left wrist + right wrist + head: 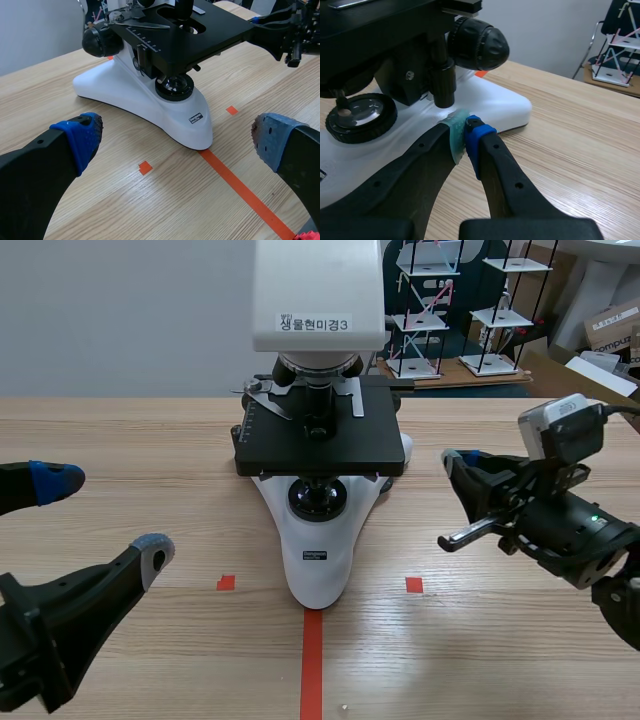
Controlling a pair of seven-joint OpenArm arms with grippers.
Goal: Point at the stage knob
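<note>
Under the right side of the flat black microscope stage (370, 20), my right gripper (464, 134), pads pressed together, sits just short of the stiff black cylindrical stage knob (442, 80), which I judge wants only a light touch, while my left gripper (100, 515) gapes wide.

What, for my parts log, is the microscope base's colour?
The base is white; clearest in left wrist view.

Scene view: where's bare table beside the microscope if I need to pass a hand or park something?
Bare wood lies between the left hand and the microscope base, and between that base and the right hand, nearer the robot. Crowded: under the stage, where the shut right hand sits close to the stage knob.
</note>
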